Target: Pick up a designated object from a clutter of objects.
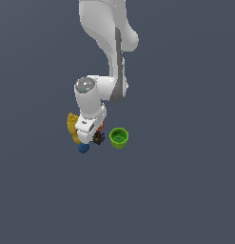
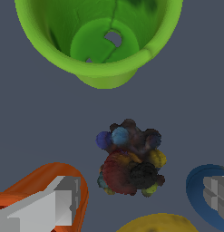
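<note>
In the exterior view, the white arm reaches down over a grey surface point(image 1: 185, 190), its end effector point(image 1: 92, 135) low among the clutter. The dark spiky clump point(image 1: 98, 138) lies just below the wrist, between the green cup point(image 1: 119, 137) toward the exterior view's right and the blue ball point(image 1: 83, 148) toward its left. A yellow bottle point(image 1: 72, 126) lies beside the wrist, and a sliver of the orange cup point(image 1: 101, 126) shows behind it.

In the wrist view, the dark spiky clump point(image 2: 130, 160) sits on the surface between the two spread, empty grey fingers point(image 2: 56, 206); nothing is gripped. One finger overlaps the orange cup point(image 2: 36, 183), the other the blue ball point(image 2: 199, 190). The green cup point(image 2: 97, 36) stands upright nearby, apart from the clump. The yellow bottle point(image 2: 158, 223) shows at the frame's edge.
</note>
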{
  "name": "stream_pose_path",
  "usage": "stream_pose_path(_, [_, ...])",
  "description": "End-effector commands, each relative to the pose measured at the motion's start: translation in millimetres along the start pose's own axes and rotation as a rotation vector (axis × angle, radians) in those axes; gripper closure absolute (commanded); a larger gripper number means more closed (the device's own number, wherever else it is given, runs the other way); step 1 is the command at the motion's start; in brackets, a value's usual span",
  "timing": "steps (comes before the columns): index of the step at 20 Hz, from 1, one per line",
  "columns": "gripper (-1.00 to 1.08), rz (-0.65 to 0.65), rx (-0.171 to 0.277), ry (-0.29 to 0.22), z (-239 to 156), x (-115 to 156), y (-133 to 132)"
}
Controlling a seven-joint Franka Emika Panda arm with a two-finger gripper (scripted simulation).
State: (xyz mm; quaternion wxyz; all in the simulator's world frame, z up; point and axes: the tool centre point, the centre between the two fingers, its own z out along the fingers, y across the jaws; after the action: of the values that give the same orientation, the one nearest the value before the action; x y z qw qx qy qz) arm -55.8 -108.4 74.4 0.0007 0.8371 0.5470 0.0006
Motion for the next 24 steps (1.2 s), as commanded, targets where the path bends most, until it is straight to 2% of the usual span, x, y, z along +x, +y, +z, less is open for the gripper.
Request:
stream_pose_path(1, [-0.92,-0.001,0.001,0.000,8.1,-0.2,-0.8])
stream_pose_path(7, [-0.92,-0.003,0.002,0.000,35.0,-0.5,-1.5])
stream_pose_path(13, [-0.92,-0.003,0.002,0.000,44.8,-0.9,-1.4])
stream_pose_path(14, [1.08,-0.003,0.002,0.000,44.8,-0.9,-1.4])
stream_pose_path(23, [1.08,-0.003,0.002,0.000,44.8,-0.9,-1.4])
stream_pose_path(24, [1.08,-0.020,-0.041,0.007,23.1,11.4,11.6])
